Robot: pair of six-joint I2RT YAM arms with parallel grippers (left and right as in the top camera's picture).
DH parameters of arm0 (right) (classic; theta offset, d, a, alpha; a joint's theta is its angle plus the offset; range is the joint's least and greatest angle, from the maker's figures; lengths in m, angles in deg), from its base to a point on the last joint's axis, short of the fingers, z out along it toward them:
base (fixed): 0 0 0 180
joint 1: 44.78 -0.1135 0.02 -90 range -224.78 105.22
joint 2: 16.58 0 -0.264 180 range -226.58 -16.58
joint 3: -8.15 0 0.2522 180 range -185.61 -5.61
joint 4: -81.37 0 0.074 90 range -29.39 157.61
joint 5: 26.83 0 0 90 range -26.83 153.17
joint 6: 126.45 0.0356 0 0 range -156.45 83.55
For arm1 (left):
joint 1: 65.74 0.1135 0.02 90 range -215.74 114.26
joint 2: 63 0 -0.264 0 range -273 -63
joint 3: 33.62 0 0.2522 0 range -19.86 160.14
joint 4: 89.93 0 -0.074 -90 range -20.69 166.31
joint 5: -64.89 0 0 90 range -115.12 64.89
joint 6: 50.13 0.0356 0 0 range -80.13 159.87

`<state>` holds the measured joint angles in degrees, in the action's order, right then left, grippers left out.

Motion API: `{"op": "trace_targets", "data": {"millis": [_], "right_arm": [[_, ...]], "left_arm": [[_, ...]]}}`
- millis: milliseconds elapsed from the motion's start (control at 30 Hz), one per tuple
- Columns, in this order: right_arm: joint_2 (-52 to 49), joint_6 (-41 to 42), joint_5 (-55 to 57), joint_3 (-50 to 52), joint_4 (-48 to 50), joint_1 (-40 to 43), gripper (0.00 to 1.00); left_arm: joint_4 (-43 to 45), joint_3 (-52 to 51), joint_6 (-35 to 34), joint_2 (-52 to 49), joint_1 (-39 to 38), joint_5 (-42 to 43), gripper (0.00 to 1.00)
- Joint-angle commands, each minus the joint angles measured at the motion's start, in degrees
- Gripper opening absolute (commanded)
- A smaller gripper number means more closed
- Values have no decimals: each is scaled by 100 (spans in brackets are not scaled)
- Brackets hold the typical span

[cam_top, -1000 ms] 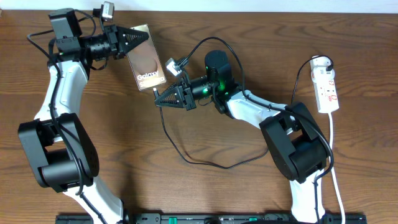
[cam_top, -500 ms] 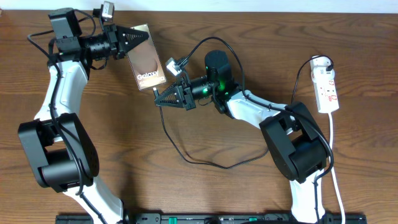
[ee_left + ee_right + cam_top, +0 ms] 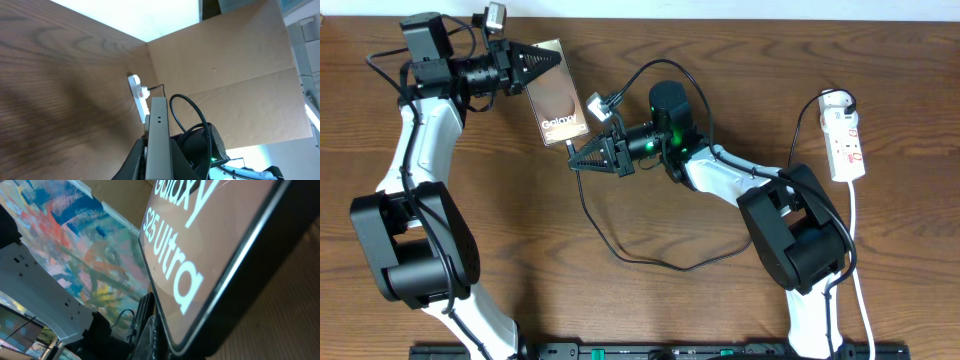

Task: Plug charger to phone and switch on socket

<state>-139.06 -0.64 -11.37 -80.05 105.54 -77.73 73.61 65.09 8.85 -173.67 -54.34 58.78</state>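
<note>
Nothing is moved since earlier: the phone (image 3: pixel 558 105) is pinched in the left gripper (image 3: pixel 545 62), its lower edge just ahead of the right gripper (image 3: pixel 578 160), pressed together on the charger (image 3: pixel 665 267), whose tip should be squared before insertion.

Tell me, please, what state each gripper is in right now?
Left gripper: closed on the phone, at its top edge.
Right gripper: closed, seemingly on the charger tip, beside the phone.

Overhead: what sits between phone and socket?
The right arm with the right claw by the phone, plus the charger cable looping toward the socket. Seen in the overhead view.
</note>
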Motion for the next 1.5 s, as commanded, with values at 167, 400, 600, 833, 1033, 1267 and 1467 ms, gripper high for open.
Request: {"op": "trace_targets", "data": {"millis": [167,400,600,833,1033,1267,1467], "right_arm": [[20,59,66,-15,2,28,1],[20,55,74,-15,2,28,1],[20,59,160,-15,-4,28,1],[20,59,223,-15,-9,28,1],[20,282,398,-15,-22,28,1],[20,647,566,-15,-22,28,1],[20,793,649,-15,-33,28,1]], "left_arm": [[24,39,186,170,-28,267,7],[24,39,205,170,-35,317,7],[22,39,205,170,-35,356,7],[24,39,184,170,-35,376,8],[24,39,186,170,-35,398,7],[24,39,186,170,-35,417,7],[24,39,186,170,-35,417,7]]}}
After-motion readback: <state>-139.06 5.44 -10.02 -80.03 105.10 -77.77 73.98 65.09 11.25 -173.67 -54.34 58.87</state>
